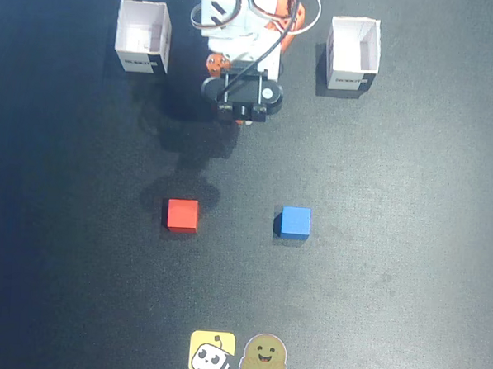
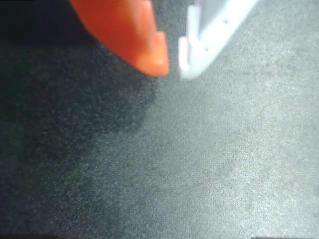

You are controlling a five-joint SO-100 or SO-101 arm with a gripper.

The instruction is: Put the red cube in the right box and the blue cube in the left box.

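Note:
The red cube (image 1: 181,215) lies on the dark mat, left of centre in the fixed view. Level with it, to its right, sits the blue cube (image 1: 294,222). At the back left of that view stands the right box (image 1: 142,37), white, with a small nub at its rim corner. The left box (image 1: 352,55) stands at the back right. My gripper (image 1: 240,116) hangs folded near the arm's base between the boxes, far from both cubes. In the wrist view the gripper (image 2: 172,67) is shut: its orange and white fingertips are nearly touching, with nothing between them, above bare mat.
The arm's base (image 1: 243,19) sits at the back edge, in the middle. Two stickers (image 1: 237,354) lie at the mat's front edge. Both boxes are open on top, and nothing shows inside them.

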